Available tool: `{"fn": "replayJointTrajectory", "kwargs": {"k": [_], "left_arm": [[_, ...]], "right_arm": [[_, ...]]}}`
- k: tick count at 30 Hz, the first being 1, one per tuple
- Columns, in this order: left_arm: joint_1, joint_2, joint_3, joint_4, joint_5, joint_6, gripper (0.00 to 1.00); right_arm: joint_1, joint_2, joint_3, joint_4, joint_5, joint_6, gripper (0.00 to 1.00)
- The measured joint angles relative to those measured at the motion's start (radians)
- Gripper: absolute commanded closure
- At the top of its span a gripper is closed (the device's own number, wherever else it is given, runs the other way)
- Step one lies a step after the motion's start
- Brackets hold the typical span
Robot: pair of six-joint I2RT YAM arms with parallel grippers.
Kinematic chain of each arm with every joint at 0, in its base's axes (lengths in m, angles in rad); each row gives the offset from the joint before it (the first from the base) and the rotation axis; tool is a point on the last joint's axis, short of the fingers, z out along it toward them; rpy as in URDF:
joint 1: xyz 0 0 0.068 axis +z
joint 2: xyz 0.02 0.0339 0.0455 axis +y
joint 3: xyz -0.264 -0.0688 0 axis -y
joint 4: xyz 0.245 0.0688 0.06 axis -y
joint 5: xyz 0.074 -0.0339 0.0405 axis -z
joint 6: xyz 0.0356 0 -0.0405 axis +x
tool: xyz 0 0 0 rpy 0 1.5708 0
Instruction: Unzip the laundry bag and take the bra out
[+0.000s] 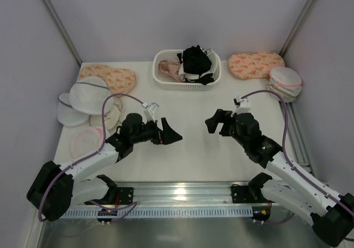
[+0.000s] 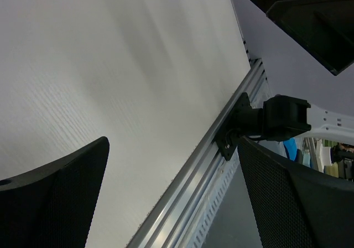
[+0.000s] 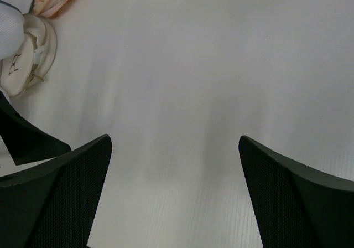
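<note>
The laundry bag [image 1: 86, 141] is a round pinkish mesh pouch with a pink rim, lying at the table's left edge beside my left arm. Pinkish contents show through it. A pale pink bra [image 1: 168, 70] lies in the white basket [image 1: 188, 82] at the back centre, next to a black garment [image 1: 196, 60]. My left gripper [image 1: 168, 134] [image 2: 171, 203] is open and empty over the middle of the table, pointing right. My right gripper [image 1: 215, 123] [image 3: 174, 192] is open and empty, facing it over bare table. Neither wrist view shows the laundry bag.
A larger white mesh bag [image 1: 83, 96] and a cream round case [image 1: 110, 115] [image 3: 22, 54] lie behind the laundry bag. Peach patterned pouches [image 1: 108, 76] [image 1: 255, 64] lie at the back left and right. A stack of round pouches [image 1: 285, 82] sits far right. A metal rail [image 2: 188, 187] runs along the near edge.
</note>
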Motion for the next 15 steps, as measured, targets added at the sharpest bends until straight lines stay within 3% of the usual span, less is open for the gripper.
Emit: {"fn": "replayJointTrajectory", "kwargs": {"k": [5, 8, 15], "left_arm": [[-0.004, 0.014, 0.0, 0.013, 0.005, -0.006, 0.01], [-0.005, 0.014, 0.0, 0.019, 0.006, -0.008, 0.01], [-0.015, 0.014, -0.008, 0.033, 0.007, -0.024, 0.0]], "right_arm": [[-0.008, 0.084, 0.071, -0.083, 0.118, -0.009, 0.01], [-0.077, 0.152, 0.146, -0.135, 0.201, -0.008, 0.01], [-0.466, 0.238, 0.198, -0.109, 0.206, 0.038, 0.0]]}}
